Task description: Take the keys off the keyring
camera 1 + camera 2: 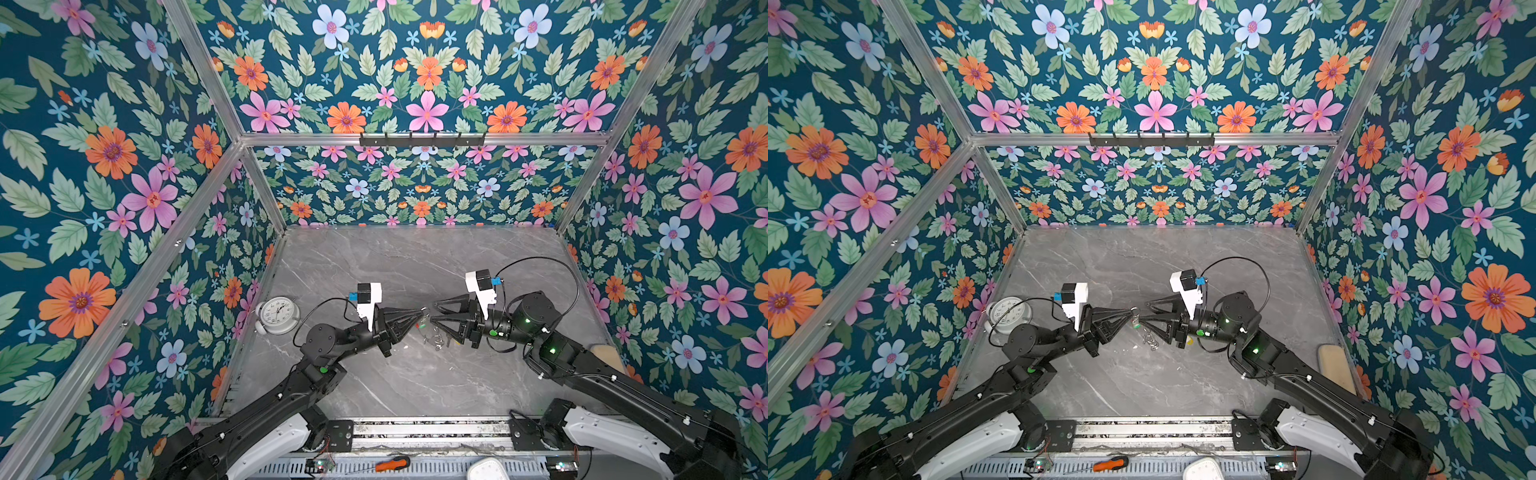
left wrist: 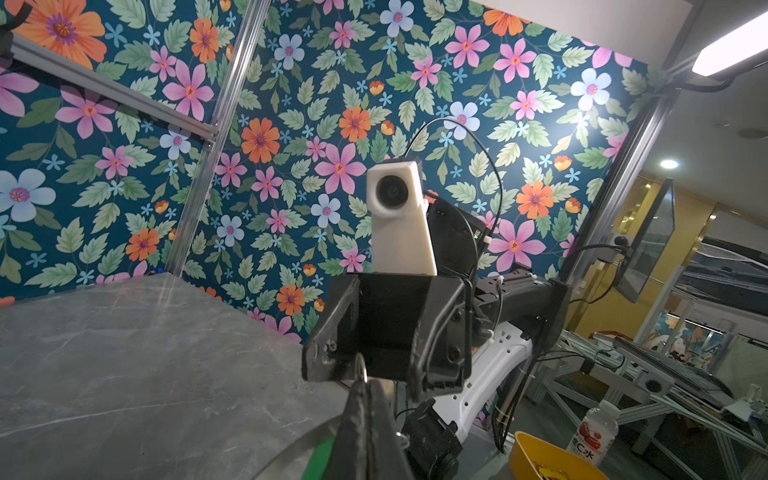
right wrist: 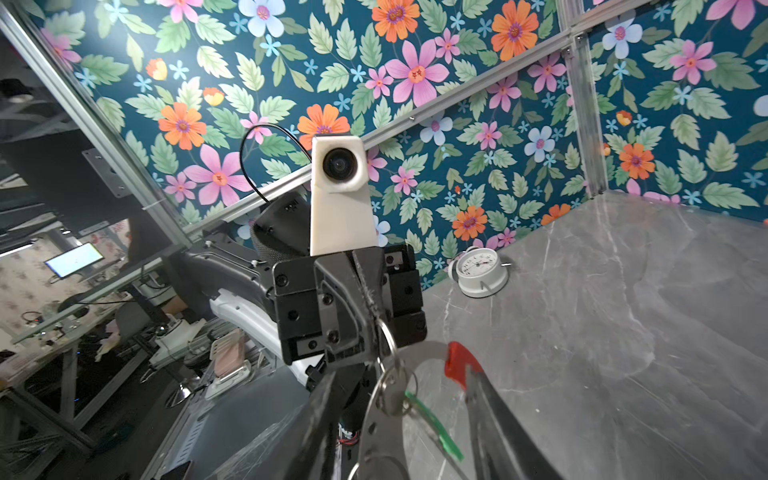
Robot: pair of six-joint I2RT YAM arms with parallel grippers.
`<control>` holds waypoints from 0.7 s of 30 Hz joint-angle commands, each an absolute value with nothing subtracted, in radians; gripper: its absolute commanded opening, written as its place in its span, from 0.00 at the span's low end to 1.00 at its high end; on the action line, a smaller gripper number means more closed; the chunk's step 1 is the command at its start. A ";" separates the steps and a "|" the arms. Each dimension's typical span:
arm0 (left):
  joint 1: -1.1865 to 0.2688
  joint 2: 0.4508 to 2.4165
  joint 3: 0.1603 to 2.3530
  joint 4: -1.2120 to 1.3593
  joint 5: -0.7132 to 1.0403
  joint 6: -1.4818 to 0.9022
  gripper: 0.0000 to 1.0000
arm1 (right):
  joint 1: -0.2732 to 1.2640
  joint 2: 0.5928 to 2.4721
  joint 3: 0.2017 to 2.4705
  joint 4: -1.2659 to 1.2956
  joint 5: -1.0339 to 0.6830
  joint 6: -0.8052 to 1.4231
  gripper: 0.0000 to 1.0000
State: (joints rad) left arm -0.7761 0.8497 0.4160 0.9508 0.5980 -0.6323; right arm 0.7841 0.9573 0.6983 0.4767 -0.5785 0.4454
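My left gripper (image 1: 423, 315) is shut on a small wire ring (image 3: 387, 334), held above the table's middle. From that ring hang a metal key (image 3: 390, 395) and a green tag (image 3: 432, 424). The parted fingers of my right gripper (image 3: 401, 380) are still empty, just short of the keyring. A red piece hangs by my left gripper's tips, clear of those fingers. In both top views the two grippers meet tip to tip, and the keys (image 1: 434, 340) dangle just below the right gripper (image 1: 433, 312).
A white alarm clock (image 1: 277, 315) stands by the left wall. A beige pad (image 1: 1335, 368) lies along the right wall. On the front rail rests an orange-handled screwdriver (image 1: 392, 463). A black hook rack (image 1: 422, 139) hangs on the back frame. Flowered walls close three sides.
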 commanded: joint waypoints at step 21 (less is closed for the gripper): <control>-0.775 0.925 0.376 1.301 0.593 -0.726 0.00 | 0.797 1.035 0.725 0.717 -0.664 0.562 0.27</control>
